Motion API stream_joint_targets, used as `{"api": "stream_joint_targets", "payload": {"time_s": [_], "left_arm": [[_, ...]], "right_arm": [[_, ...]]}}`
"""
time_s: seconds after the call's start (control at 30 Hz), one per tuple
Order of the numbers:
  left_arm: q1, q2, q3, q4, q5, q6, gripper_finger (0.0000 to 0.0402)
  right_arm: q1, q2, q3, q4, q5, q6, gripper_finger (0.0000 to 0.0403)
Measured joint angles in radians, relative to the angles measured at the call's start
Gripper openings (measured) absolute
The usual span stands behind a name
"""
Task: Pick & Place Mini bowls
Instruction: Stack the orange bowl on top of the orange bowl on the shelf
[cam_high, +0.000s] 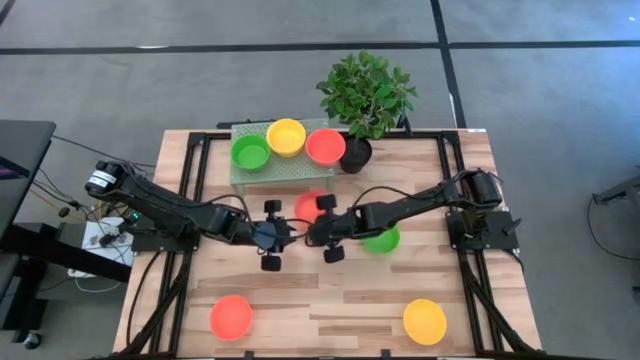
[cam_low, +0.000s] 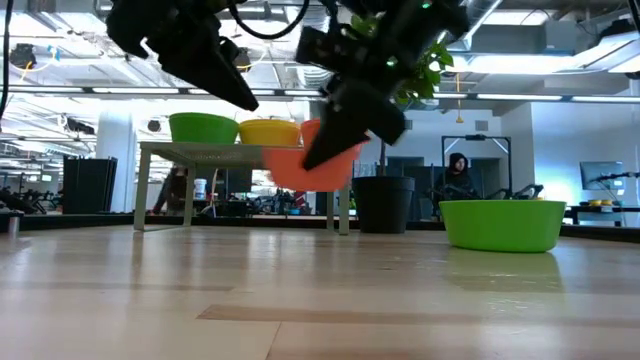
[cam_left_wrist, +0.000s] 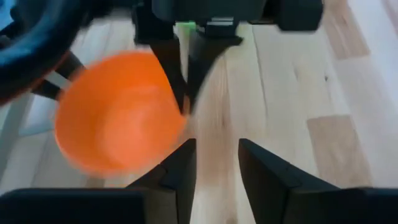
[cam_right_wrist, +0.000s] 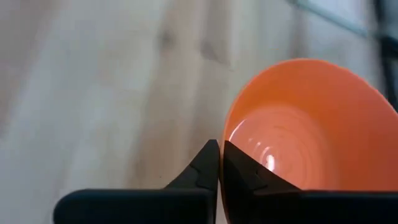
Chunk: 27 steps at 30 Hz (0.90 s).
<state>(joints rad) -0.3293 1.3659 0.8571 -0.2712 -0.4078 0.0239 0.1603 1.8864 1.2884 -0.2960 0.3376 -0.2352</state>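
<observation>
A red-orange mini bowl (cam_high: 308, 203) hangs above the table's middle, with my right gripper (cam_right_wrist: 219, 163) shut on its rim. My left gripper (cam_left_wrist: 216, 163) stands open just left of the bowl, nothing between its fingers. Three mini bowls, green (cam_high: 250, 152), yellow (cam_high: 286, 137) and red (cam_high: 325, 147), sit on a small raised rack (cam_high: 262, 177) at the back. A green bowl (cam_high: 384, 241) rests on the table under my right arm. A red bowl (cam_high: 231, 316) and a yellow bowl (cam_high: 424, 321) lie near the front edge. My right gripper pinches the bowl's rim (cam_right_wrist: 226, 135), one finger inside the bowl and one outside its wall. The fingers slant down from the table's right side. The bowl (cam_low: 312, 168) hangs tilted, its opening facing mostly up, clear of the table.
A leafy plant (cam_high: 365, 92) in a black pot (cam_high: 354, 156) stands at the back, right of the rack. Black frame rails (cam_high: 193, 170) run along the table's left and right sides. Bare wood lies between the two front bowls.
</observation>
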Motion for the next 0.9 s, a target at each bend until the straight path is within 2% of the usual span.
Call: {"api": "stream_joint_targets", "payload": {"time_s": [0.13, 0.2, 0.4, 0.6, 0.67, 0.9], "left_arm": [[0.0, 0.0, -0.001, 0.004, 0.0, -0.086, 0.0117], [0.0, 0.0, -0.001, 0.004, -0.003, -0.099, 0.0112], [-0.006, -0.016, -0.002, 0.041, -0.025, -0.111, 0.0085], [-0.02, -0.058, -0.002, 0.05, -0.116, -0.102, 0.0025], [-0.02, -0.074, -0.002, 0.063, -0.125, -0.102, 0.0008], [-0.02, -0.1, -0.002, 0.072, -0.15, -0.1, 0.0006]], "right_arm": [[0.056, -0.028, 0.013, -0.128, 0.258, 0.082, 0.0003], [0.081, -0.04, 0.042, -0.198, 0.298, 0.091, 0.0005], [0.109, -0.102, 0.138, -0.362, 0.292, 0.132, 0.0003], [0.058, -0.181, 0.23, -0.451, 0.288, 0.129, 0.0002], [0.025, -0.2, 0.246, -0.452, 0.274, 0.118, 0.0002], [-0.118, -0.179, 0.271, -0.373, 0.129, -0.064, 0.0001]]}}
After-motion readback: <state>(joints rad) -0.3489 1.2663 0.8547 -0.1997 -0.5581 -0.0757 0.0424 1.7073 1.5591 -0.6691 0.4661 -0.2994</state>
